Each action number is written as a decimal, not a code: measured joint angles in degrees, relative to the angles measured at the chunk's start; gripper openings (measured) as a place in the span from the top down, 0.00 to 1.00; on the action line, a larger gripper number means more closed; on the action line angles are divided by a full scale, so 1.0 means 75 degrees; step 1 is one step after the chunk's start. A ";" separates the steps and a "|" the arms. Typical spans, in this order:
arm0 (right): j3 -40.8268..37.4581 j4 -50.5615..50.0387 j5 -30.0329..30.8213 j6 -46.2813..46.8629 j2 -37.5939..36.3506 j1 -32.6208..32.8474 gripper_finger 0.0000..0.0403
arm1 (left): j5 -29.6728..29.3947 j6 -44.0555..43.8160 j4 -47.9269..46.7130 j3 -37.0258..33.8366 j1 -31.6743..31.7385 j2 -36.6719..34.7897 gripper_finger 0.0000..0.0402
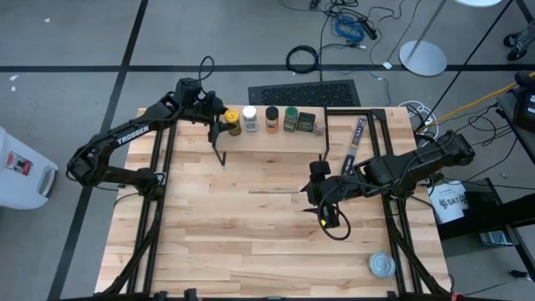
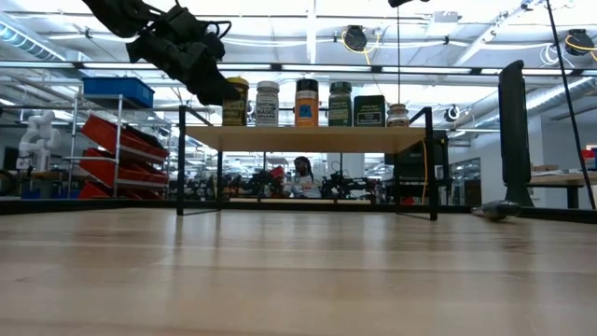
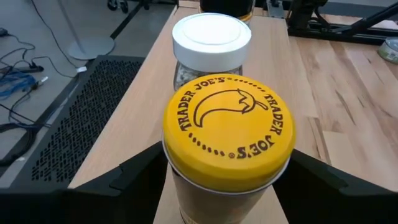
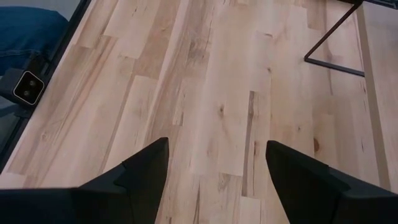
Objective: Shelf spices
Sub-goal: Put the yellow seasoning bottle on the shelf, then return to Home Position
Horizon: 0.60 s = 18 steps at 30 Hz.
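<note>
Yellow-lidded jar (image 3: 227,134) upright on shelf (image 2: 308,138)

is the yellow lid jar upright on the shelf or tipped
Upright: the yellow-lidded jar stands straight on the shelf, lid level, in line with the other jars.

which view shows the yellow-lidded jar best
The left wrist view: the yellow-lidded jar fills it, lid print readable. The high view shows it tiny at the shelf's end; the low view partly hides it; the right wrist view misses it.
</note>
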 joint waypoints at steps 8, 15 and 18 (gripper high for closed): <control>0.0000 0.0003 -0.0003 0.0003 0.0000 0.0000 0.36 | -0.0189 -0.0169 -0.0004 0.0000 0.0000 -0.0446 0.32; 0.0000 0.0003 -0.0001 0.0003 0.0000 -0.0001 0.36 | -0.1013 -0.0215 -0.0306 0.0000 0.0000 -0.1375 0.32; 0.0000 0.0003 -0.0002 0.0025 0.0000 -0.0001 0.36 | -0.1375 -0.0355 -0.0495 0.0000 0.0000 -0.1851 0.32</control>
